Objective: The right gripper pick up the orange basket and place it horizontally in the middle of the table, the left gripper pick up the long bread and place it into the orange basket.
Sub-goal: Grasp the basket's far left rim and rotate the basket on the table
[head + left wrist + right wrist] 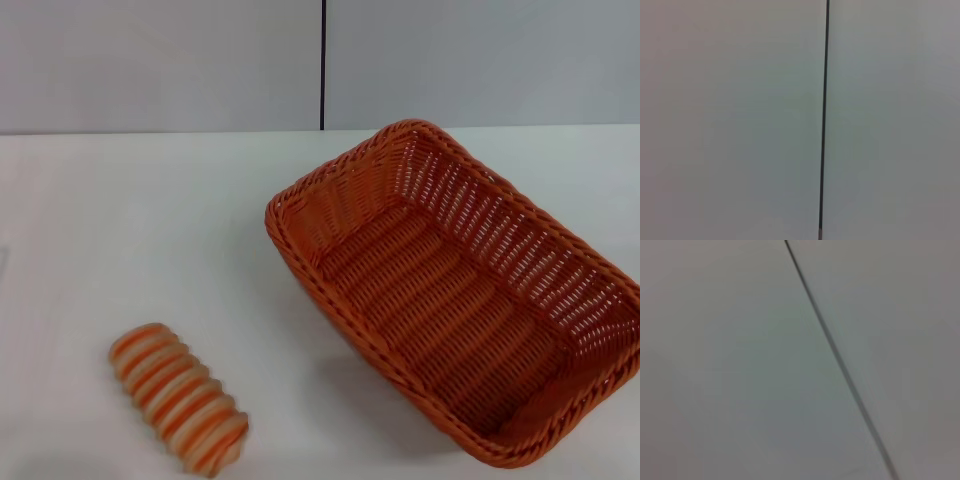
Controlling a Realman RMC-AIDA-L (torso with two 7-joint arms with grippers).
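The orange basket point(460, 290) lies on the white table point(150, 230) at the right, turned diagonally, its far corner near the table's back edge and its near corner at the lower right. It holds nothing. The long bread point(180, 397) rests on the table at the front left, angled, well apart from the basket. Neither gripper shows in the head view. Both wrist views show only a pale wall with a thin dark seam.
A grey wall with a vertical dark seam point(323, 65) stands behind the table's back edge. White tabletop stretches between the bread and the basket and along the left side.
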